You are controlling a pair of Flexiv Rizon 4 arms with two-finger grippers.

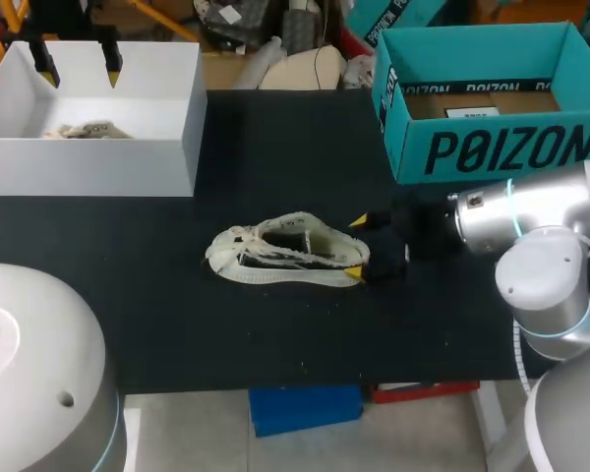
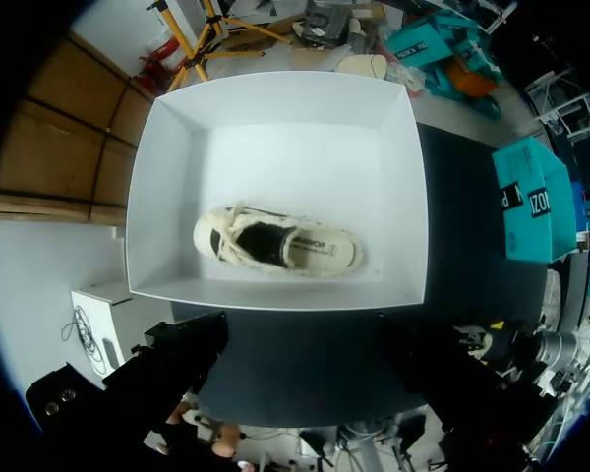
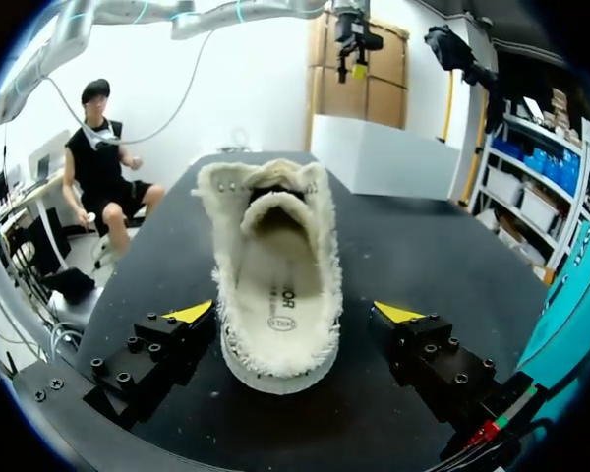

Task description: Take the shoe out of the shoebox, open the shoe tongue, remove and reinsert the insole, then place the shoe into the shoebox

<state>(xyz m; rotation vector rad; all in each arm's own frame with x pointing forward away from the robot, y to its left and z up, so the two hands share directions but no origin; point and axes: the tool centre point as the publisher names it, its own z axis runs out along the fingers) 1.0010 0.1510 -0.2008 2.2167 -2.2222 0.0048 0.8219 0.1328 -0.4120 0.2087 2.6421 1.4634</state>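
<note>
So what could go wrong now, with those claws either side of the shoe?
The right tool stands open around the heel of the shoe, not touching it. Closing on those soft, frayed sides might squash the heel or slip off. The shoe also lies loose on the table, so a nudge could slide it away.

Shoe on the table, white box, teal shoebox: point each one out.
shoe on the table (image 1: 287,252), head view, its middle.
white box (image 1: 88,167), head view, front wall.
teal shoebox (image 1: 501,149), head view, front wall.
</note>
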